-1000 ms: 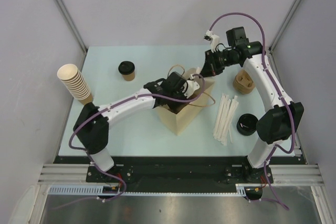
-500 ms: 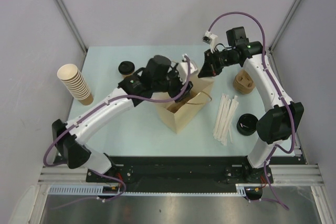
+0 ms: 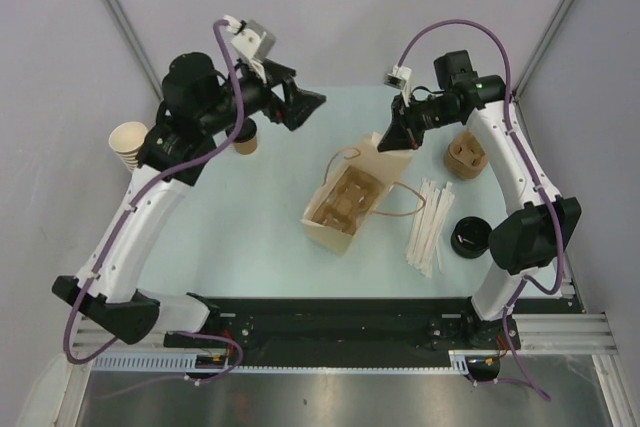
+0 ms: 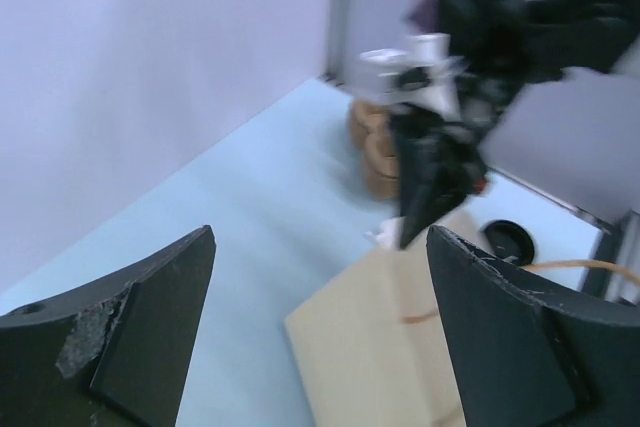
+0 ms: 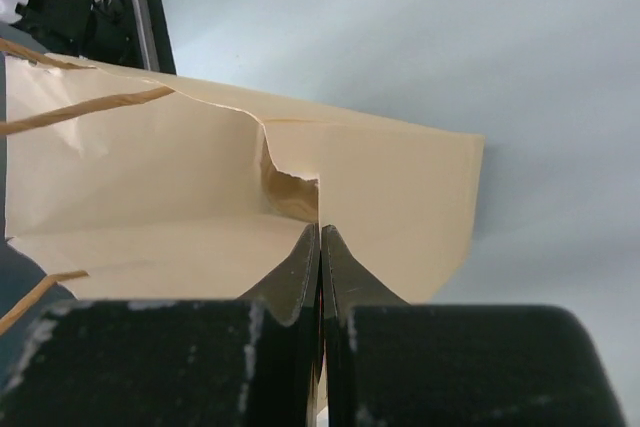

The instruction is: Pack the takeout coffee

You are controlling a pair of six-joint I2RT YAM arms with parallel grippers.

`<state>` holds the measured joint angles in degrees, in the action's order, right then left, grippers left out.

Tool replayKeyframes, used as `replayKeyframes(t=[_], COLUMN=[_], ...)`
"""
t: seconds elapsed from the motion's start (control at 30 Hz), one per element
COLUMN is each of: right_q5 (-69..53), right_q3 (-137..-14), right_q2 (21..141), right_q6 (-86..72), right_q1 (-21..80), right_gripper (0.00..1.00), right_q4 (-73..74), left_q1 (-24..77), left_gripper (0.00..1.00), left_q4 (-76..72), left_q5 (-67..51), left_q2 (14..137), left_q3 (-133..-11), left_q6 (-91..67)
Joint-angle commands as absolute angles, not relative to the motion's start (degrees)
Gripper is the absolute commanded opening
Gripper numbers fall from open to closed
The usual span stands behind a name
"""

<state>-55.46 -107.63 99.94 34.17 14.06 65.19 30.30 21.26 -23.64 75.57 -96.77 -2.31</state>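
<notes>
The tabletop (image 3: 250, 227) is a pale mint green, and the walls (image 3: 320, 17) around it are a light grey-lilac. The paper bag (image 3: 325, 232) is plain tan kraft. Its cord handles (image 5: 100, 104) are a warmer orange-brown, and its inside looks darker brown. The pulp carrier (image 3: 465, 157) is mid brown. The stack of cups (image 3: 135, 147) is tan with a cream inside; the small cup (image 3: 246, 142) is tan-brown. The round lids (image 3: 468, 237) are black and the thin sticks (image 3: 428, 217) are white. The left arm (image 3: 140, 222) and the right arm (image 3: 515, 162) are white with black joints and purple cables (image 3: 455, 25) — the left gripper (image 3: 308, 107) and the right gripper (image 3: 388, 140) are black.
</notes>
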Motion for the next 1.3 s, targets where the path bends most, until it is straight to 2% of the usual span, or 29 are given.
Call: replayKeyframes(t=[0.0,0.2,0.23,0.4,0.53,0.73,1.27], right_q5=[-57.0,-51.2,-50.9,-47.6,-46.8,-46.1,-45.7], right_q3=[-112.2,-111.8,-111.9,-113.8,-115.3,-117.2,-120.2], right_q2=[97.1,95.6,95.7,96.9,97.9,99.3,102.8], right_q6=[43.2,45.2,44.3,41.3,40.1,39.5,40.5], right_q1=[16.8,21.0,21.6,22.8,23.4,23.6,23.5], right_gripper=[0.0,0.0,0.0,0.0,0.0,0.0,0.0], right_q4=[72.2,72.1,71.8,70.1,70.0,70.3,72.4], left_q1=[20.4,9.2,8.8,6.0,3.9,2.5,0.5], left_gripper=[0.93,0.99,1.0,0.99,1.0,1.0,0.99], left_q4=[26.1,41.4,44.7,48.3,53.7,57.2,58.4], left_q5=[-22.2,-17.1,-12.8,-6.4,-6.4,-8.6,-12.0], left_q2=[79.1,92.4,94.1,104.6,114.1,123.9,128.1], left_q3=[-96.9,-103.6,-105.7,-111.0,-123.1,-133.7,-131.0], left_q6=[-6.9,0.8,2.4,9.2,11.6,14.7,15.2])
